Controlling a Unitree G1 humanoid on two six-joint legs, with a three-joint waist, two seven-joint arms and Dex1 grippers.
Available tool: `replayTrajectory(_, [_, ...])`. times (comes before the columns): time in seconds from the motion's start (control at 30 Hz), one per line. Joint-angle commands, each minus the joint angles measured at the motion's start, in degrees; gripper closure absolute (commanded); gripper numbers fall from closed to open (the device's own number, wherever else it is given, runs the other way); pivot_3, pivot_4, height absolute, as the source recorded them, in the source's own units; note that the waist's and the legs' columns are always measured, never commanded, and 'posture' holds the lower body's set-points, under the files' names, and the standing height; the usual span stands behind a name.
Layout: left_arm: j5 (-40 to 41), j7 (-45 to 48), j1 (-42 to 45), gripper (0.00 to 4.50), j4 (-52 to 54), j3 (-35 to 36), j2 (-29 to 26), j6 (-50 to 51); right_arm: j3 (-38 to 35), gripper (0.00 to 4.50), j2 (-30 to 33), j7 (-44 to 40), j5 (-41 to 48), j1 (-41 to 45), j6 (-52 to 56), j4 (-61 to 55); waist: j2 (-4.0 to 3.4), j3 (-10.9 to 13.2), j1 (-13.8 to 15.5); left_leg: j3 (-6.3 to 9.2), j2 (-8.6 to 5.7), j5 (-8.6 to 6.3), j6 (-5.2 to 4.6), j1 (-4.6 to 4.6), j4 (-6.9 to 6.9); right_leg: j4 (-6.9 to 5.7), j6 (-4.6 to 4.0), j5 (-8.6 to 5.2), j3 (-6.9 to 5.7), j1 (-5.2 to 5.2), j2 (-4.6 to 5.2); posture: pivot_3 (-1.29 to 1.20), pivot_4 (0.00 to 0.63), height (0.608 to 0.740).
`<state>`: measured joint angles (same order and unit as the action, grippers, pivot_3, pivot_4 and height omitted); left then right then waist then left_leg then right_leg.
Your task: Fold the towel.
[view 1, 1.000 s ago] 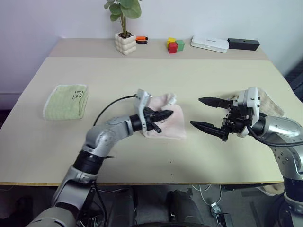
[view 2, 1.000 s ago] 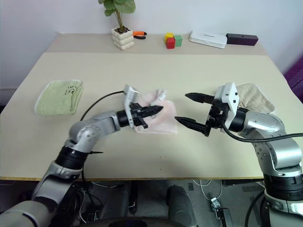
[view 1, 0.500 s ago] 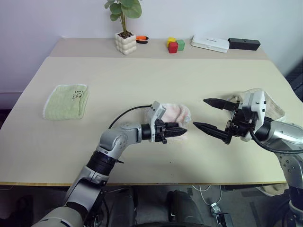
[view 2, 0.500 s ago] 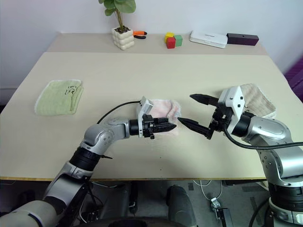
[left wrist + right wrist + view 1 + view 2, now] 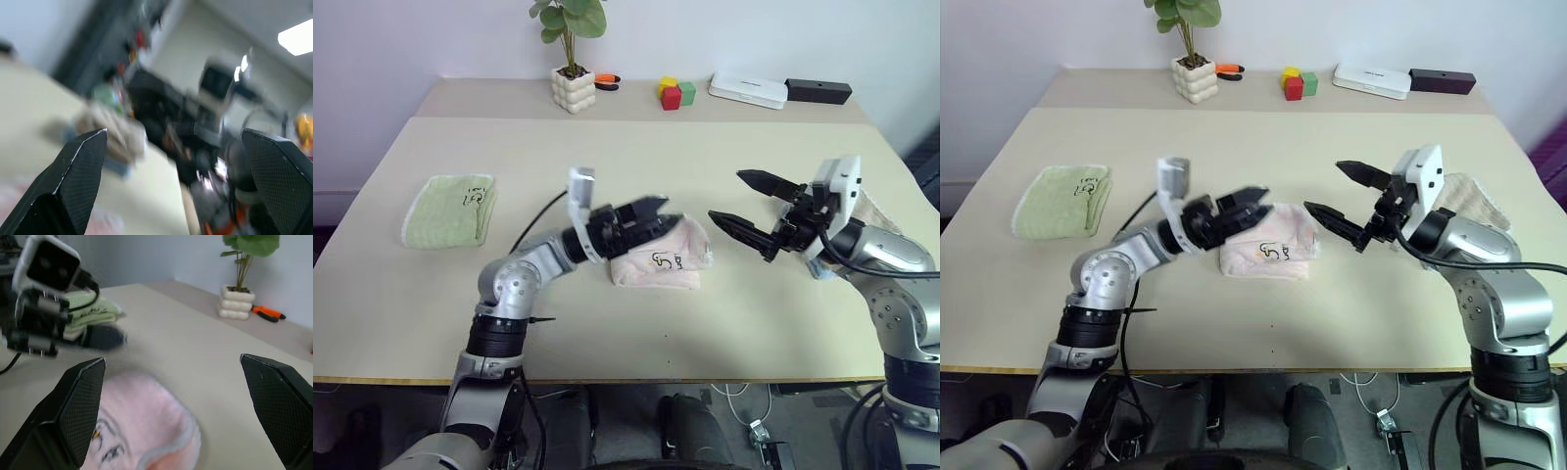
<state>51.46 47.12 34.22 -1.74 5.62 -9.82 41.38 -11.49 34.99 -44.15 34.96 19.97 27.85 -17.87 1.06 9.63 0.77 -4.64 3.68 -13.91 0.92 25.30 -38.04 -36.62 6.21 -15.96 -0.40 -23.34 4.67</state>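
Beige table: pink towel, folded, lies just below the spread left gripper, beside the spread, empty right gripper; risk: a low pass snags and unfolds it.

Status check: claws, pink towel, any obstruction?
Left claw open, above towel. Right claw open, empty. Pink towel folded on table. Nothing in the way.

Silver arms, white wrist camera housings, black cable, pointed black jaws.

A green towel lies on the table; a potted plant stands behind.
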Motion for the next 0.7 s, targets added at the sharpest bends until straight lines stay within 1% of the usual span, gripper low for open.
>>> replayTrajectory(0.03, [-4.2,-4.3,1.4,0.05,-2.6,1.7,1.4,-6.3,0.7,0.00,-4.7,8.2,-3.0,3.1,-1.5,1.4,0.00,0.0,-0.1,0.00,-0.01,0.00,0.00,0.00,-0.03,-0.01,0.03,0.02,0.00,0.00,0.00,0.00,0.150,0.735])
replayTrajectory(0.13, [-8.1,-8.4,2.2,0.05,-5.7,2.5,3.4,-11.4,2.3,0.00,-11.5,17.2,-7.2,4.7,-2.9,2.5,0.00,0.0,-0.1,-0.03,-0.02,0.01,0.01,0.00,-0.03,-0.01,0.15,0.08,0.00,0.01,0.00,0.00,0.150,0.735])
replayTrajectory(0.2, [-11.7,-10.9,2.4,0.58,-8.4,1.7,4.7,-14.3,3.9,0.54,-18.1,23.7,-8.4,5.1,-2.5,2.0,0.00,0.0,-0.1,-0.03,-0.02,0.01,0.02,0.01,-0.01,-0.07,0.18,0.10,0.00,-0.03,0.00,0.00,0.150,0.735])
replayTrajectory(0.23, [-13.2,-12.3,2.5,0.91,-9.6,1.5,5.2,-15.4,4.8,0.84,-19.9,25.6,-9.5,5.1,-2.4,1.5,-0.01,0.0,-0.1,-0.03,-0.02,0.02,0.03,0.00,-0.01,-0.11,0.21,0.11,0.00,-0.05,0.00,0.00,0.150,0.735])
replayTrajectory(0.3, [-16.7,-15.2,2.6,1.94,-11.7,1.0,6.2,-18.1,8.1,1.87,-22.1,28.1,-13.3,4.6,-3.1,0.3,-0.01,0.0,-0.1,-0.05,-0.02,0.03,0.06,0.05,-0.02,-0.25,0.22,0.12,0.00,-0.14,0.01,0.00,0.150,0.735])
replayTrajectory(0.33, [-18.1,-16.7,2.5,2.39,-12.4,0.8,6.9,-19.1,10.6,2.29,-23.9,29.8,-15.4,4.3,-3.7,-0.1,-0.01,0.0,-0.1,-0.06,-0.02,0.03,0.06,0.05,-0.02,-0.25,0.22,0.12,0.00,-0.14,0.01,0.00,0.150,0.735])
replayTrajectory(0.37, [-19.5,-17.6,2.4,2.96,-12.8,0.4,7.4,-19.8,12.3,2.88,-25.7,31.6,-17.0,4.0,-3.9,0.0,-0.01,0.0,-0.1,-0.06,-0.02,0.04,0.06,0.05,-0.02,-0.26,0.22,0.12,0.00,-0.14,0.01,0.00,0.150,0.735])
replayTrajectory(0.47, [-21.4,-17.6,1.7,4.49,-12.7,-1.3,8.6,-20.6,15.8,4.46,-28.3,34.7,-21.5,3.6,-4.6,1.5,-0.01,0.0,-0.1,-0.06,0.00,0.05,0.08,0.05,-0.01,-0.34,0.22,0.11,0.00,-0.20,0.00,0.00,0.150,0.735])
replayTrajectory(0.57, [-22.6,-18.2,1.1,4.49,-12.7,-2.5,9.6,-19.8,16.7,4.46,-29.3,36.9,-23.6,2.7,-2.5,3.0,-0.01,0.0,-0.1,-0.07,-0.02,0.05,0.09,0.06,-0.02,-0.34,0.22,0.11,0.00,-0.18,0.01,0.00,0.150,0.735])
replayTrajectory(0.7, [-24.8,-19.2,-0.4,4.49,-12.7,-5.1,10.5,-18.6,17.7,4.46,-27.5,38.3,-27.5,-1.1,1.1,4.9,-0.01,0.0,-0.2,-0.07,-0.01,0.05,0.08,0.04,-0.02,-0.34,0.22,0.11,0.00,-0.17,0.01,0.00,0.150,0.735])
